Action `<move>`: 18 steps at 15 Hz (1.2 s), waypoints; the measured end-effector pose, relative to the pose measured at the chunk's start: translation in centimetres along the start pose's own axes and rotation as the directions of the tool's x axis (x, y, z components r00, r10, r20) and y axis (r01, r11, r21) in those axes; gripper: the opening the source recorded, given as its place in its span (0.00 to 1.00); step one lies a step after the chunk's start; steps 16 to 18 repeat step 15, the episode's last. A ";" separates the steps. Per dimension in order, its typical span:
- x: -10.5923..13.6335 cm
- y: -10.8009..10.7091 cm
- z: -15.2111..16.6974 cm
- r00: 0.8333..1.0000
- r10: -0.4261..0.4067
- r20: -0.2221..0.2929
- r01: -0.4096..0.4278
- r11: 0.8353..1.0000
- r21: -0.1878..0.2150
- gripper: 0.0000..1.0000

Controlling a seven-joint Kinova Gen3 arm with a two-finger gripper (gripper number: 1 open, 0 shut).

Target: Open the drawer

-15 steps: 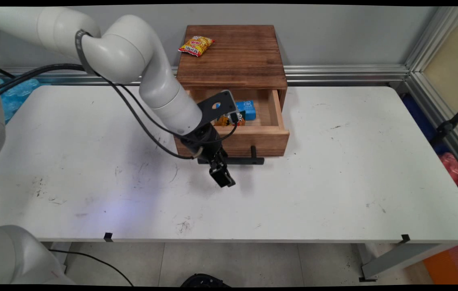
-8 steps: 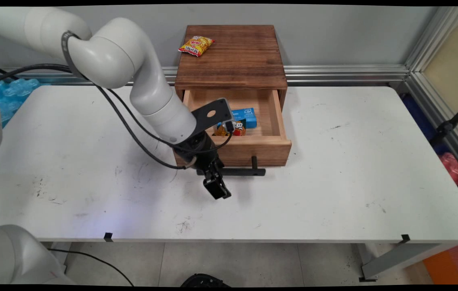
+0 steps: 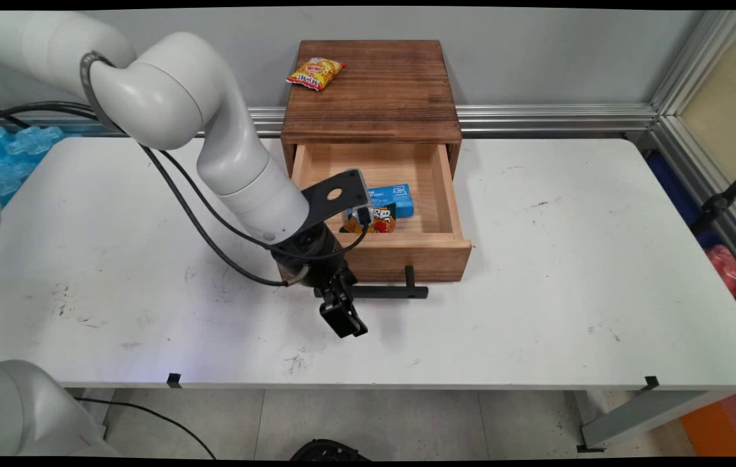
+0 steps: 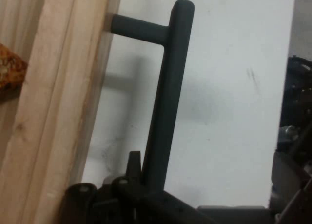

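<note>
While the jaws grip the black drawer handle (image 3: 384, 291) at its left end, the wooden drawer (image 3: 407, 250) stands pulled open (snack packets (image 3: 382, 207) inside) on the white bench (image 3: 537, 292).

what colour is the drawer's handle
Black, or very dark grey: the handle is a plain bar on the light wooden drawer front. It shows best in the hand view.

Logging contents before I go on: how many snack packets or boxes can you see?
3. A yellow packet lies on the cabinet top. A blue box and an orange-red packet lie in the open drawer. The arm hides part of the drawer; more may be there.
</note>
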 end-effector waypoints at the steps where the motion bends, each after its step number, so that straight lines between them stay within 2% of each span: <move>1: 0.0 0.2 0.0 1.000 0.000 0.001 0.000 1.000 -0.003 1.00; 9: -0.3 1.8 -0.4 1.000 0.005 0.002 -0.005 1.000 -0.030 1.00; 18: -0.3 1.8 -1.1 0.999 0.037 0.011 -0.037 0.999 -0.016 1.00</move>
